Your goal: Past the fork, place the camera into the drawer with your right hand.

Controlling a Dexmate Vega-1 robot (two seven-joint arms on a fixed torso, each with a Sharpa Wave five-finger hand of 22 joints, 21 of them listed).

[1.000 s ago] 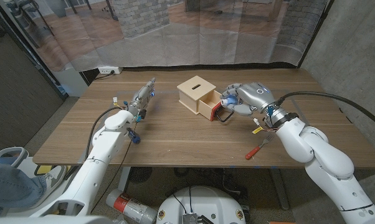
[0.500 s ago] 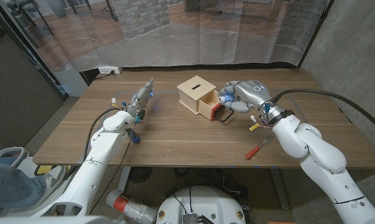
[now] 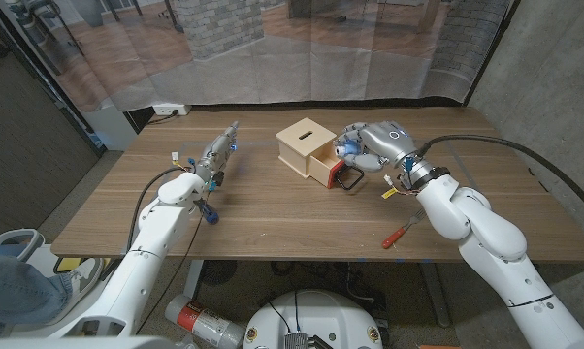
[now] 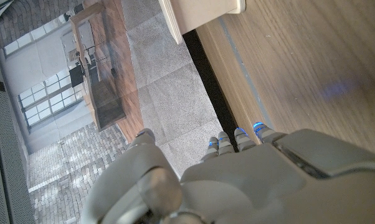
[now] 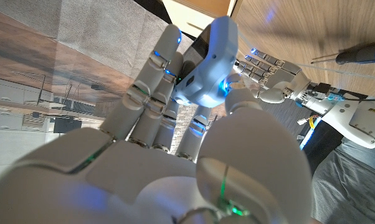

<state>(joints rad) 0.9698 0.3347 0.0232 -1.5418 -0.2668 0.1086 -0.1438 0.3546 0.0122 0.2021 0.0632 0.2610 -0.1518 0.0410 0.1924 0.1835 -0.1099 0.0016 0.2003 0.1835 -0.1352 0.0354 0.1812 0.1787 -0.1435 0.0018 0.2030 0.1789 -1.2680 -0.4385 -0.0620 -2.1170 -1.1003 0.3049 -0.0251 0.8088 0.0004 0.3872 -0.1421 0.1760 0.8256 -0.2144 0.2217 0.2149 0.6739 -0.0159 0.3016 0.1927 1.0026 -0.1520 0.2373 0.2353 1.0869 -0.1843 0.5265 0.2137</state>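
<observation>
A small white and blue camera point(image 3: 348, 148) is held in my right hand point(image 3: 377, 148), pinched between thumb and fingers point(image 5: 151, 93); the right wrist view shows the camera point(image 5: 209, 65) up close. The hand hovers just right of the pale wooden box point(image 3: 302, 141), over its pulled-out drawer point(image 3: 323, 167) with a red front and a black loop handle point(image 3: 350, 181). A red-handled utensil, apparently the fork point(image 3: 400, 233), lies on the table near my right forearm. My left hand point(image 3: 217, 158) is at the table's left, fingers stretched out, holding nothing.
A blue-handled screwdriver point(image 3: 207, 210) lies beside my left forearm. A yellow tag point(image 3: 393, 194) hangs by my right wrist. The table's far edge point(image 4: 218, 99) runs just past my left fingertips. A white power strip point(image 3: 166, 111) sits on the table's far left corner.
My right hand has carried the camera left, closer to the box and over the open drawer. The left arm has stayed put.
</observation>
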